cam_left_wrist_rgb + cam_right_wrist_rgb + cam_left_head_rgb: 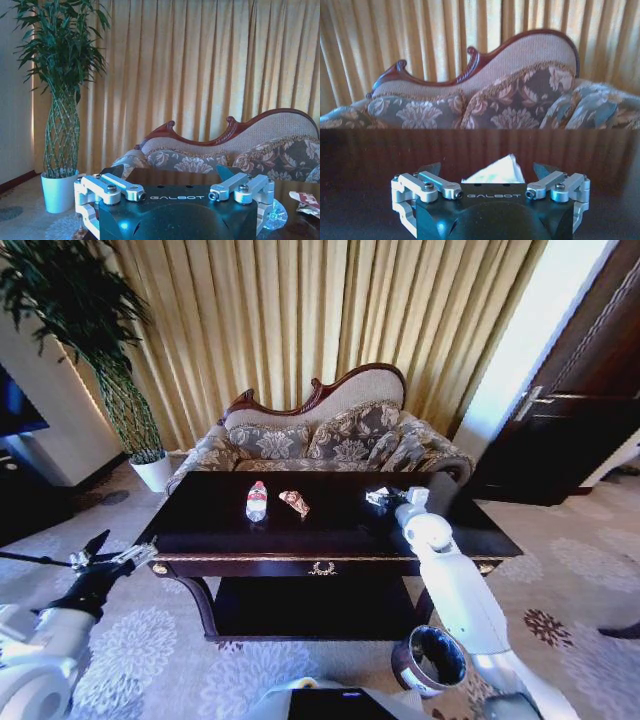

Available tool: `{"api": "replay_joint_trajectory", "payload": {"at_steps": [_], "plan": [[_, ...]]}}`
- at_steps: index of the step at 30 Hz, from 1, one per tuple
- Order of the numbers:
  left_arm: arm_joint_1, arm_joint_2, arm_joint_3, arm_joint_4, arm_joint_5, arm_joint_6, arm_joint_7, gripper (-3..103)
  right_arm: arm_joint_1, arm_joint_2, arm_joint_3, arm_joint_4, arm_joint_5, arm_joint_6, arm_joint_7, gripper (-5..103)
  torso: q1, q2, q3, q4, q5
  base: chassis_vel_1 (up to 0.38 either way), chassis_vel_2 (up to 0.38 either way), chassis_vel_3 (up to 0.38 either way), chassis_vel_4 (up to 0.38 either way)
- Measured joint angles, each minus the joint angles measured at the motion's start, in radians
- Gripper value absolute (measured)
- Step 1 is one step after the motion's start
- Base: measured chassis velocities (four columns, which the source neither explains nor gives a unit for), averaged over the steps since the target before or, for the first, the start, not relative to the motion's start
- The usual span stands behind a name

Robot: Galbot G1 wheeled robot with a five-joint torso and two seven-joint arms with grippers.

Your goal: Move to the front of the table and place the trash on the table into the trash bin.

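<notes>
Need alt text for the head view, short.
The right gripper reaches over the dark table to the white paper lump, with its fingers open around it in the right wrist view. A small bottle and an orange-brown wrapper lie further left; the left gripper hovers off the table's left corner, and the trash bin stands on the carpet in front.

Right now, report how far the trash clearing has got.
Done: the robot stands before the table. In hand: the right claw is open around the white paper lump, not lifted. Left: paper, orange-brown wrapper and bottle all lie on the table; the trash bin awaits. The left claw hangs open beside the table's corner.
</notes>
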Motion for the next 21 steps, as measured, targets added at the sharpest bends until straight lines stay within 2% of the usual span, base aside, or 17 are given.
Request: {"api": "replay_joint_trajectory", "payload": {"at_steps": [5,10,11,12,14,15,17,18,20,21], "plan": [[-0.003,-0.010,0.006,0.000,0.013,-0.014,0.010,100,0.005,-0.006,-0.006,0.009,0.040,-0.058,0.014,100,0.000,0.000,0.000,0.0000,-0.0001,0.000,0.000,0.000,0.000],[0.001,-0.016,0.004,0.000,0.013,-0.015,0.018,100,0.016,-0.002,-0.025,0.006,0.030,-0.071,0.043,102,0.000,0.000,0.000,0.0001,0.0000,0.000,0.000,0.000,0.000],[0.000,-0.016,0.004,0.000,0.013,-0.015,0.018,100,0.018,0.001,-0.028,0.005,0.029,-0.071,0.049,98,0.000,0.000,0.000,0.0002,-0.0002,0.000,0.000,0.000,0.000],[0.000,-0.016,0.004,0.000,0.013,-0.015,0.018,100,0.018,0.001,-0.028,0.005,0.029,-0.071,0.049,98,0.000,0.000,0.000,0.0002,-0.0002,0.000,0.000,0.000,0.000],[0.000,-0.016,0.002,0.000,0.013,-0.016,0.018,100,0.021,0.006,-0.034,0.002,0.027,-0.069,0.055,88,0.000,0.000,0.000,0.0002,-0.0001,0.000,0.000,0.000,0.000],[0.000,-0.016,0.001,0.000,0.013,-0.016,0.018,100,0.022,0.008,-0.037,0.001,0.026,-0.066,0.057,88,0.000,0.000,0.000,0.0002,-0.0001,0.000,0.000,0.000,0.000],[0.002,-0.019,-0.001,0.000,0.013,-0.019,0.020,100,0.024,0.010,-0.039,-0.003,0.024,-0.059,0.058,78,0.000,0.000,0.000,0.0002,-0.0001,0.000,0.000,0.000,0.000],[0.002,-0.019,-0.001,0.000,0.013,-0.019,0.020,100,0.024,0.010,-0.039,-0.003,0.024,-0.059,0.058,78,0.000,0.000,0.000,0.0002,-0.0001,0.000,0.000,0.000,0.000],[0.004,-0.025,-0.001,0.002,0.014,-0.023,0.025,100,0.025,0.011,-0.040,-0.009,0.022,-0.054,0.058,66,0.000,0.000,0.000,0.0001,-0.0001,0.000,0.000,0.000,0.000],[0.005,-0.027,-0.001,0.003,0.014,-0.026,0.028,100,0.025,0.012,-0.040,-0.011,0.019,-0.051,0.058,66,0.000,0.000,0.000,0.0001,-0.0002,0.000,0.000,0.000,0.000]]}}
